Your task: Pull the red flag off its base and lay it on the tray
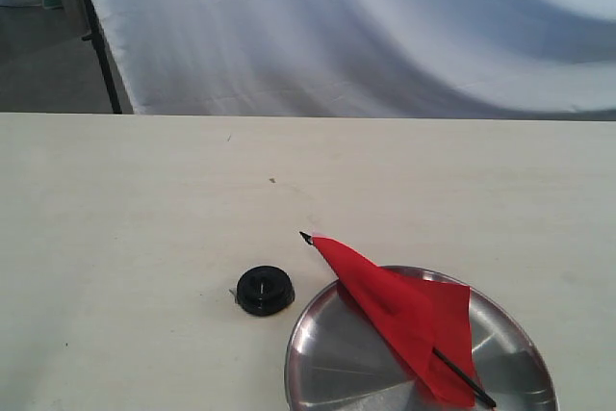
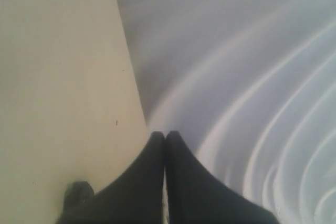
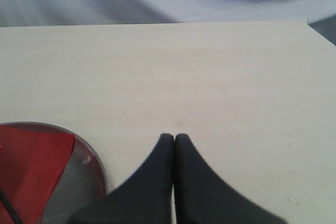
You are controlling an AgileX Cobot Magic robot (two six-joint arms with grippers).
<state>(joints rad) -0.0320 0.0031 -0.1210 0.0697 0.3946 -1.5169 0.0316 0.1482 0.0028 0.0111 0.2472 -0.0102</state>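
The red flag (image 1: 409, 315) lies across the shiny steel tray (image 1: 327, 358) at the front right of the table, its black pointed tip sticking out past the rim toward the back left. The small black base (image 1: 265, 290) stands on the table just left of the tray, with nothing in it. Neither gripper shows in the exterior view. My left gripper (image 2: 166, 136) is shut on nothing, near the table's edge, with a dark blurred object (image 2: 77, 195) beside it. My right gripper (image 3: 174, 138) is shut and holds nothing, over bare table beside the tray (image 3: 89, 174) and the flag (image 3: 31, 169).
A pale cloth backdrop (image 1: 385, 26) hangs behind the table's far edge. A black stand leg (image 1: 101, 45) rises at the back left. The light tabletop (image 1: 144, 199) spreads wide to the left and behind the tray.
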